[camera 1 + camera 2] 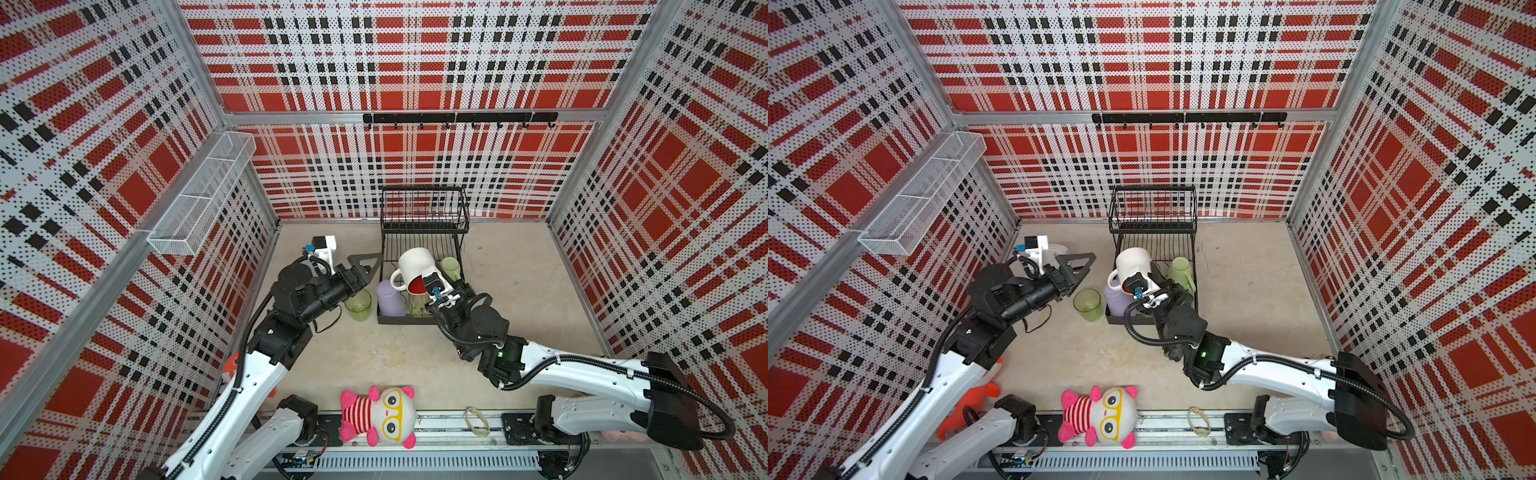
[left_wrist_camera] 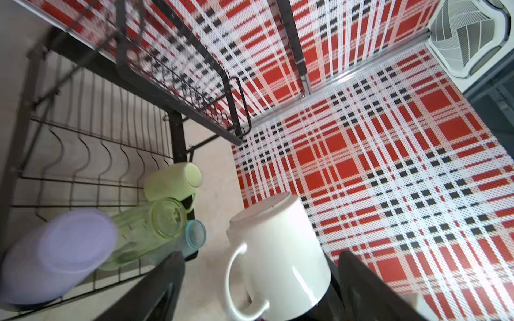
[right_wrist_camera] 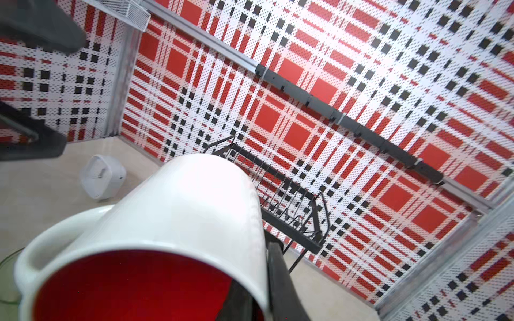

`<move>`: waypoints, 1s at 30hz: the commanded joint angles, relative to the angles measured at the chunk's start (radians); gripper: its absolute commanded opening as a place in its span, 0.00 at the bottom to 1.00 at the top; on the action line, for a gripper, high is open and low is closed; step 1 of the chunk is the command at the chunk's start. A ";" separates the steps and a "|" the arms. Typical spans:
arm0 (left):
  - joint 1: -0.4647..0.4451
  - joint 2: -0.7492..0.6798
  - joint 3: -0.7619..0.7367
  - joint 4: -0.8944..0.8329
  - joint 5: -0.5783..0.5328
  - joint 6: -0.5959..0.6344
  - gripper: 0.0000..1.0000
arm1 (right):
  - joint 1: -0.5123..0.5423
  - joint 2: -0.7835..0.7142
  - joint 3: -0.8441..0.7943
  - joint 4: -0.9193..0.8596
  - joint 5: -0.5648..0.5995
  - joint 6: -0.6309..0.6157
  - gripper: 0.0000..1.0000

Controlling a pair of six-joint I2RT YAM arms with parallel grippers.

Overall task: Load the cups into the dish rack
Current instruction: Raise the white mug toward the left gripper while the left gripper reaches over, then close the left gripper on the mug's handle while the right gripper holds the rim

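My right gripper (image 1: pixel 420 286) (image 3: pixel 258 294) is shut on the rim of the white mug with the red inside (image 1: pixel 414 266) (image 3: pixel 189 211), one finger inside and one outside. The mug hangs tilted over the lower tier of the black dish rack (image 1: pixel 424 226). My left gripper (image 1: pixel 368 270) (image 2: pixel 261 255) is open just left of the mug, its fingers apart with nothing between them. On the lower tier lie a lavender tumbler (image 2: pixel 61 250), a clear green tumbler (image 2: pixel 155 222), a small teal cup (image 2: pixel 196 233) and a pale green mug (image 2: pixel 172 180). Another green tumbler (image 1: pixel 358 305) stands on the table left of the rack.
A white square clock (image 3: pixel 103 176) sits on the table behind my left arm. A white mesh shelf (image 1: pixel 203 191) hangs on the left wall and a black hook rail (image 1: pixel 459 118) on the back wall. A pink plush toy (image 1: pixel 378 415) lies at the front edge.
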 commanded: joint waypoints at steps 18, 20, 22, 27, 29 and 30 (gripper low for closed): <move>-0.165 0.054 -0.074 0.492 0.303 -0.098 0.70 | -0.130 -0.277 -0.168 0.237 -0.314 0.102 0.00; -0.198 0.071 -0.069 0.491 0.305 -0.088 0.71 | -0.132 -0.277 -0.172 0.253 -0.319 0.107 0.00; -0.216 0.082 -0.066 0.491 0.300 -0.085 0.71 | -0.132 -0.272 -0.173 0.264 -0.337 0.103 0.00; -0.223 0.093 -0.064 0.491 0.309 -0.079 0.64 | -0.131 -0.251 -0.174 0.297 -0.403 0.090 0.00; -0.223 0.096 -0.067 0.480 0.303 -0.080 0.62 | -0.132 -0.240 -0.169 0.301 -0.401 0.087 0.00; -0.220 0.095 -0.067 0.467 0.295 -0.081 0.62 | -0.133 -0.237 -0.170 0.312 -0.398 0.084 0.00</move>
